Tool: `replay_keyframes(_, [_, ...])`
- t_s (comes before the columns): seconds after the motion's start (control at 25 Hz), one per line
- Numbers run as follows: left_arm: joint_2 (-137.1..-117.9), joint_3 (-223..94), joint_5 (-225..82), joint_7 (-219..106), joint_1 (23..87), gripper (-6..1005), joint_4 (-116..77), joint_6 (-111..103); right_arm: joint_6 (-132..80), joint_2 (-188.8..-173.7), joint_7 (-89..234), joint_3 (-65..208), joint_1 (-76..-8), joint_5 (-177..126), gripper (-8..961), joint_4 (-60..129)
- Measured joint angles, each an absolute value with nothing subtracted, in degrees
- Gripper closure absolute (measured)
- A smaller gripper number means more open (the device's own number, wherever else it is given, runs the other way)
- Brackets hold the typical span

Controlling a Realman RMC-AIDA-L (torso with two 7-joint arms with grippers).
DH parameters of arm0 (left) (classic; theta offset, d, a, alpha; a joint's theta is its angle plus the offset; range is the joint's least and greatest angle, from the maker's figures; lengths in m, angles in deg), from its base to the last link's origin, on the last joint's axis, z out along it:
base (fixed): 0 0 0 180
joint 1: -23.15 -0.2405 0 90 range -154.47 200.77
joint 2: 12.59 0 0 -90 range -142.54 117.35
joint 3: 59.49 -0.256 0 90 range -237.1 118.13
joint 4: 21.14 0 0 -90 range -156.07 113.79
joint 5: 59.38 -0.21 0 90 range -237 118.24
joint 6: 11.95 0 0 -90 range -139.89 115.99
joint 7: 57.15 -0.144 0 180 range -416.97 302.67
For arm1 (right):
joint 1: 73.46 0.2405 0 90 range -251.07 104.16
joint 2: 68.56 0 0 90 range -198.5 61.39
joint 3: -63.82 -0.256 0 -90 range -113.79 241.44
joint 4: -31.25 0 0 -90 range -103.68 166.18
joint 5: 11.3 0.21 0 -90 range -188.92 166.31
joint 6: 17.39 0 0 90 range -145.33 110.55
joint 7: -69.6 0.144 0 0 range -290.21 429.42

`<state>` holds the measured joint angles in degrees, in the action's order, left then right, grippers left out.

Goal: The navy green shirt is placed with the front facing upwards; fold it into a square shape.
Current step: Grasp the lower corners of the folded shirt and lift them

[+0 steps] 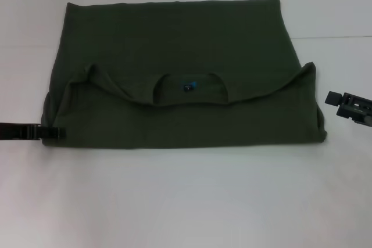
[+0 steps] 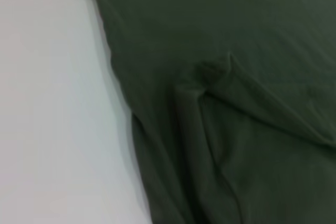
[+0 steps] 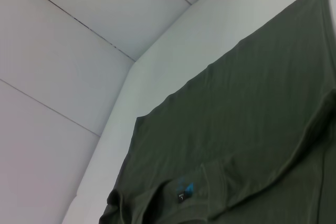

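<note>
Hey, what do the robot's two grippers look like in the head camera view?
Both are black, blocky and angular. The left gripper is a flat, narrow bar with segmented, clamp-like sections. The right gripper has a chunkier body with greyish panels and faint pale markings too small to read, ending in a small squared tip. No cables show.

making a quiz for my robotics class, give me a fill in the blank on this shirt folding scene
1. The dark green shirt lies on a ____ table.
2. The small label inside the collar has ____ print.
3. The left pincer is at the shirt's near ____ corner.
4. The right pincer is ____ the shirt, not touching it.

Missing words: white; blue; left; beside
</note>
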<state>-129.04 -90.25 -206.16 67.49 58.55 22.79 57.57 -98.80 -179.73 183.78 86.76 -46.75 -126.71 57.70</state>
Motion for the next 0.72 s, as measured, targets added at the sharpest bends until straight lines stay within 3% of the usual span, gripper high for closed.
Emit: replay_keyframes(0.72, [-129.04, -93.35, -208.03, 69.82, 59.35, 224, 22.40, 59.30, -98.74, -179.72, 183.52, 86.76, -46.83, -126.70, 78, 57.70])
